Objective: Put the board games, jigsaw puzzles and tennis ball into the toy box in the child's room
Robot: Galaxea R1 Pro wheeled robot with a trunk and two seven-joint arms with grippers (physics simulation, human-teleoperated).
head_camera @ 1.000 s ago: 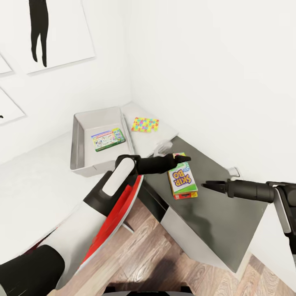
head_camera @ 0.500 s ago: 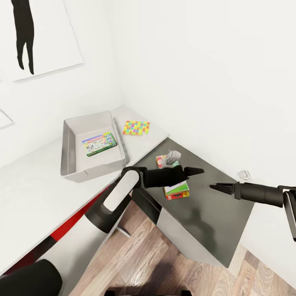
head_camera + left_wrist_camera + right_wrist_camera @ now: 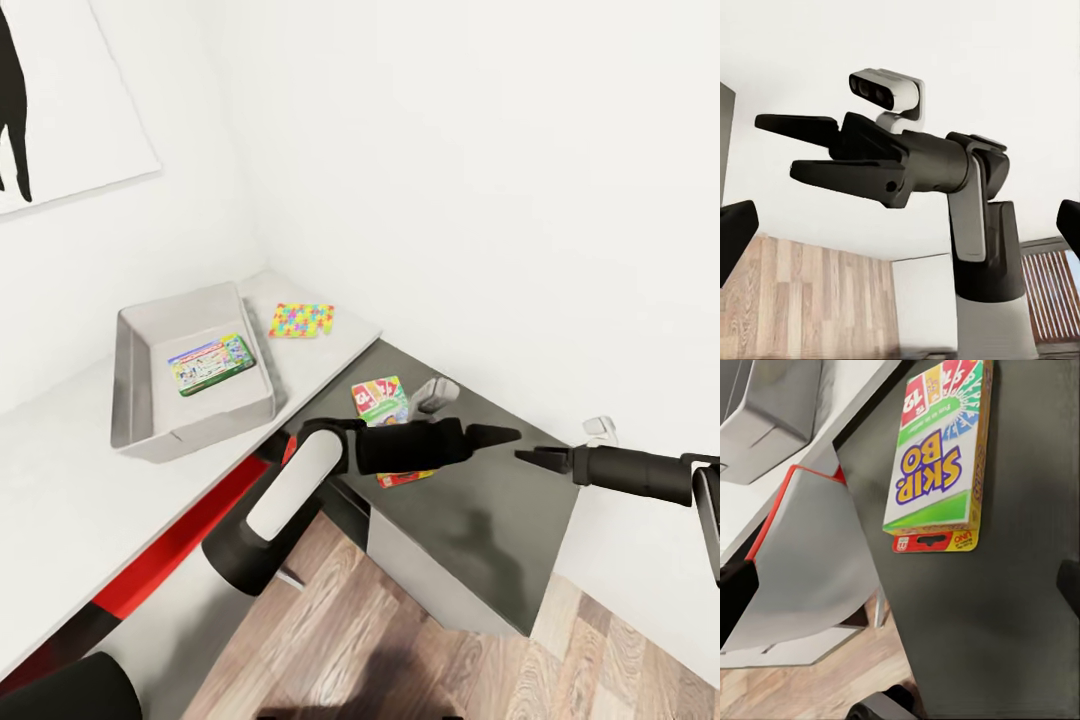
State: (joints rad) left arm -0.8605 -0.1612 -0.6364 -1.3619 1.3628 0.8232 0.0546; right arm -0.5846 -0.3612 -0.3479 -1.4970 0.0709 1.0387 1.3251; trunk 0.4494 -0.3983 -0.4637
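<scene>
The toy box [image 3: 135,345] stands on the pale grey table [image 3: 60,480], and a blue cartoon board game [image 3: 211,364] lies inside it. A jigsaw puzzle [image 3: 301,320] rests on the table beside the box. On the lower dark cabinet [image 3: 480,520] lies the SKIP-BO board game [image 3: 378,398] [image 3: 937,465], stacked on a red-edged board game [image 3: 934,542]. My left forearm crosses over that stack. My left gripper [image 3: 500,435] hovers open past the stack. My right gripper [image 3: 530,457] [image 3: 776,145] faces it, open and empty, a short gap away.
The small grey-white object [image 3: 433,393] over the cabinet is my left wrist camera. The white object by my right arm is its wrist camera. Wood-plank floor [image 3: 400,640] lies below the cabinet front. A black silhouette picture [image 3: 60,100] hangs above the table.
The head camera has swung, shifting the whole scene left. My left gripper has moved off the SKIP-BO box toward the right gripper. The stacked boxes stay on the cabinet.
</scene>
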